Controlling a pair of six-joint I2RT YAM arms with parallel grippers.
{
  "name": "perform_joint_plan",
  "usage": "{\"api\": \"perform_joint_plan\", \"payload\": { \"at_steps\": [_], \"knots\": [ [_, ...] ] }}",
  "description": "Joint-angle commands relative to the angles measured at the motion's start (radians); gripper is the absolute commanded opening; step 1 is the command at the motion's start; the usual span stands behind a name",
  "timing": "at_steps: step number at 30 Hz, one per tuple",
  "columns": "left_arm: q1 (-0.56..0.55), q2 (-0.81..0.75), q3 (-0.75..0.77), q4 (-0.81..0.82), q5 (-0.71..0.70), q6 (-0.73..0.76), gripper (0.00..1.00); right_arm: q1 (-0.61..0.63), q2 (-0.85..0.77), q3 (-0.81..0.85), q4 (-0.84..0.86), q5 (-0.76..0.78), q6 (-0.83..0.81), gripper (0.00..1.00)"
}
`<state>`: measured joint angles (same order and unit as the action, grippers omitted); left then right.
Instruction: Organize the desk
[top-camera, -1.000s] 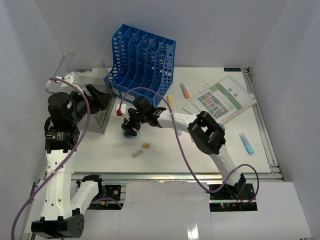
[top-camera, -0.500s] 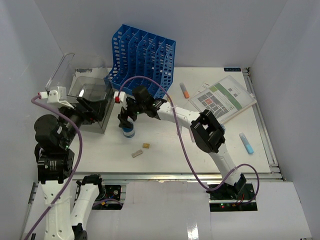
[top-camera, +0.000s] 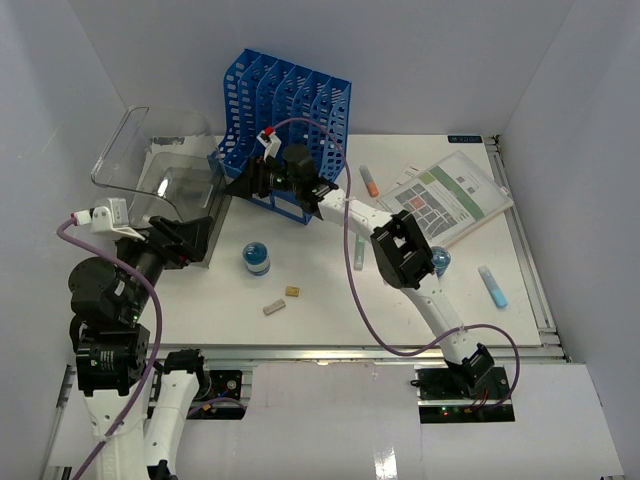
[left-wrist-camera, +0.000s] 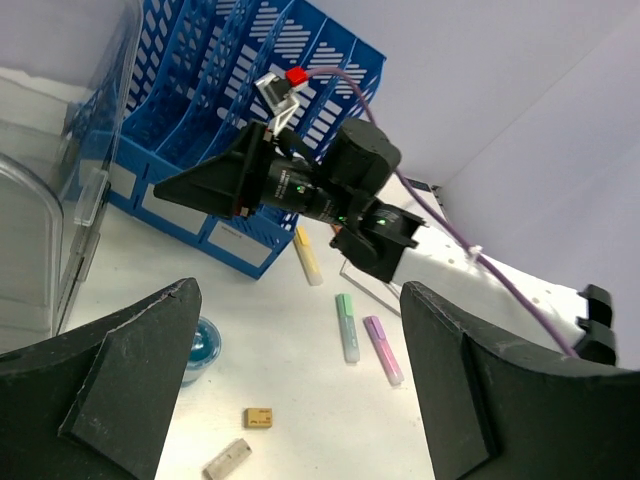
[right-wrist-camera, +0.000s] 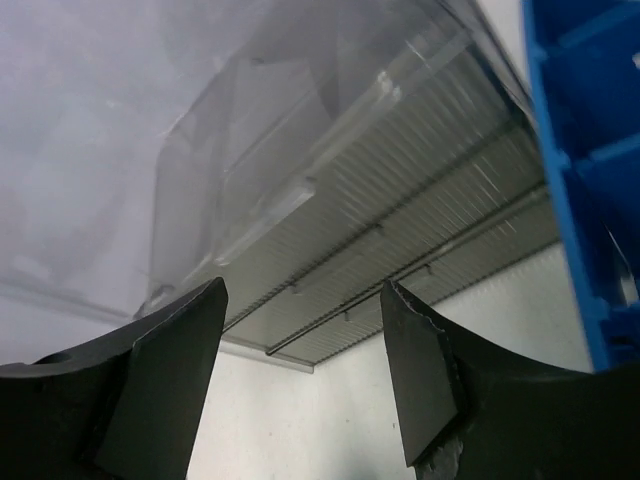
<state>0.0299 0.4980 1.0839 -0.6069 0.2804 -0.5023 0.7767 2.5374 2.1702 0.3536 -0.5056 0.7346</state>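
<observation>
Overhead: desk (top-camera: 330, 300) lay ahead of arm bases, blue file rack (top-camera: 290, 110) and clear box (top-camera: 165, 170) on far-left part.
Left wrist: left gripper (left-wrist-camera: 300, 292) spread wide, empty, above desk.
Right wrist: right gripper (right-wrist-camera: 300, 290) spread, empty, faced clear box.

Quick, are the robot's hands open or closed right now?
Left gripper: open, holding nothing.
Right gripper: open, holding nothing.

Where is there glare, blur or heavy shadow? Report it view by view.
Top external: even, soft light, sharp throughout, one bright glare spot on the clear bin. Left wrist: the left gripper's fingers are dark, slightly soft foreground shapes; the blue file rack behind is crisp. Right wrist: the bin's walls look hazy with reflections, the right gripper's fingers unlit silhouettes.
</observation>
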Motion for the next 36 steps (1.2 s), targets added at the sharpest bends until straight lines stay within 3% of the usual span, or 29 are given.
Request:
{"api": "perform_joint_plan", "payload": {
  "at_steps": [1, 19, 36],
  "knots": [
    [-0.001, -0.014, -0.006, -0.020, -0.010, -0.010, 0.92, 0.005, 0.021, 0.054, 0.126, 0.050, 0.229, 0.69],
    [-0.001, -0.016, -0.001, -0.027, -0.003, -0.011, 0.93, 0.053, 0.116, 0.156, 0.151, 0.117, 0.304, 0.66],
    [-0.001, -0.016, -0.007, -0.028, 0.013, -0.028, 0.93, 0.093, 0.167, 0.240, 0.177, 0.159, 0.341, 0.54]
  ]
}}
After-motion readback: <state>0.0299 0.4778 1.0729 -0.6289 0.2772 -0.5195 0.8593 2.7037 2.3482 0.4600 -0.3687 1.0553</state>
